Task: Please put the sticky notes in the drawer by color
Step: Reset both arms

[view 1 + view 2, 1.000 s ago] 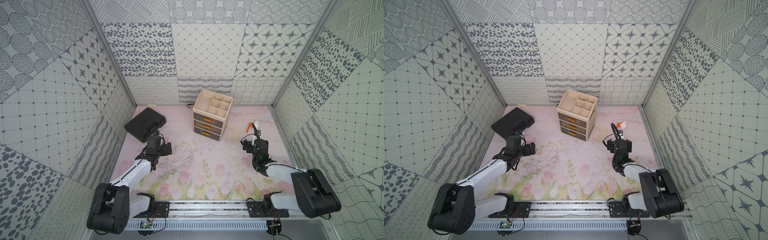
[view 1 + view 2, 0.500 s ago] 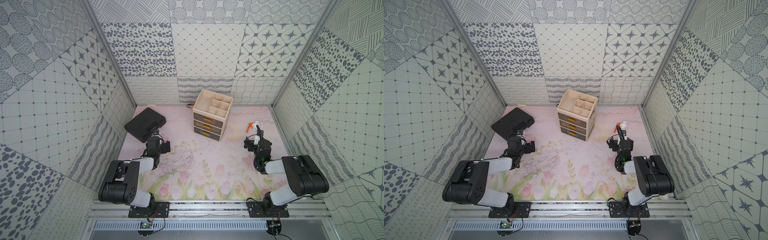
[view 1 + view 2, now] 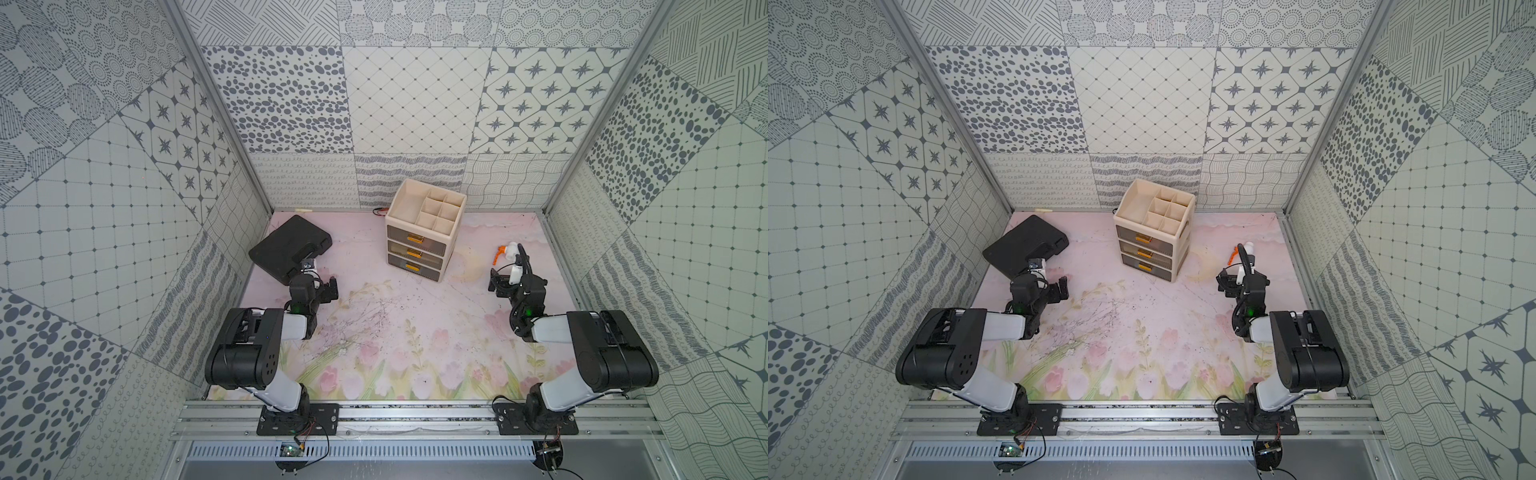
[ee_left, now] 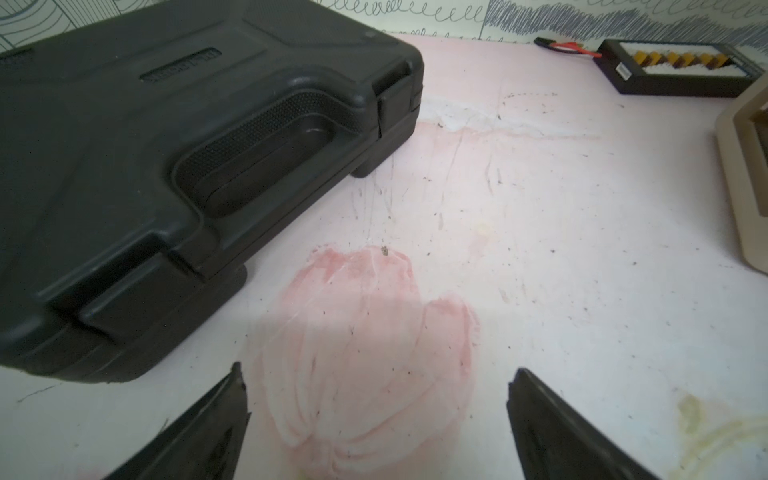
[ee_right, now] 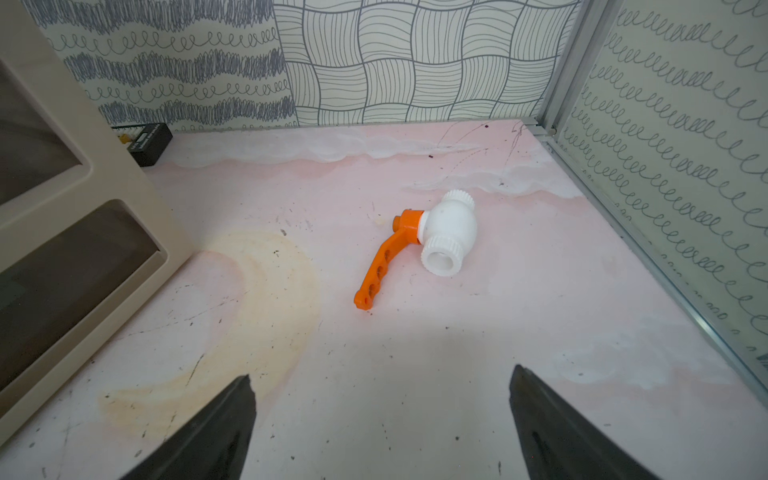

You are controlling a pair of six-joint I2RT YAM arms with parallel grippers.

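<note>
On the surface (image 3: 415, 332) we log black case (image 3: 286, 249) far left; drawer (image 3: 415, 251) back centre, upright, fronts toward the arms, angled slightly left. Only wrist views show the black box (image 4: 673, 85) behind it. Left jaws, right jaws: wide, empty.

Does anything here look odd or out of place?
A plumbing valve lies on the mat near the drawer, unrelated to stationery. The mat is scratched and stained yellow. No sticky notes show anywhere.
</note>
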